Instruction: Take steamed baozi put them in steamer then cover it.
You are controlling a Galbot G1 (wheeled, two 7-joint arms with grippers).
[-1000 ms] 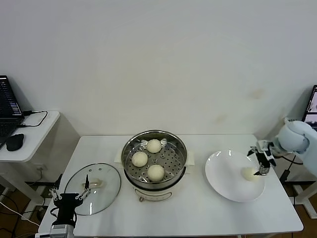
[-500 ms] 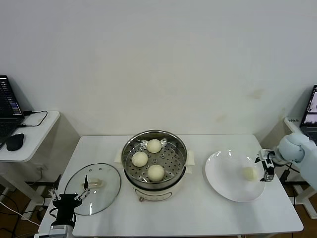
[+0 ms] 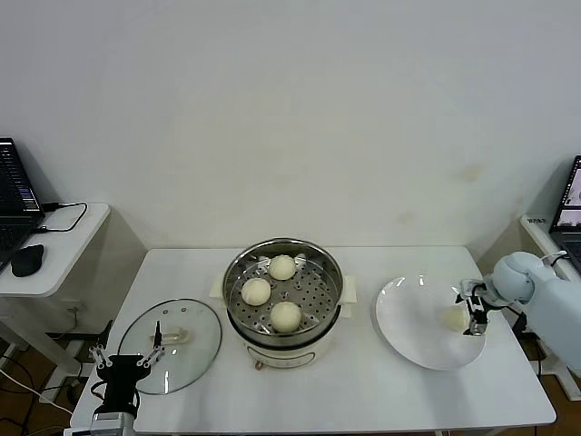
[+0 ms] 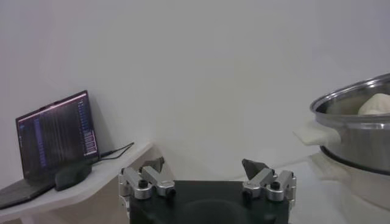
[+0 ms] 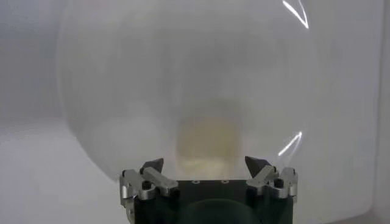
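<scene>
Baozi (image 3: 455, 317) on plate (image 3: 408, 327), right tool (image 3: 472, 312) spread over it | white surface (image 3: 363, 391), pale wall | left tool (image 3: 127, 359) spread, arm cropped | baozi blurred at wrist

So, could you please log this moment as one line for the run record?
right gripper: open, at last baozi on plate | steamer: three baozi inside | cover: on table | left gripper: open, idle near cover

We see the steamer (image 3: 283, 295), a shiny perforated steel pot on a cream base, at the counter's middle, holding three smooth cream-white baozi (image 3: 285, 314); a fourth baozi (image 3: 454, 318) lies near the right edge, while the glass cover (image 3: 171, 344) lies flat by the front-left corner
</scene>
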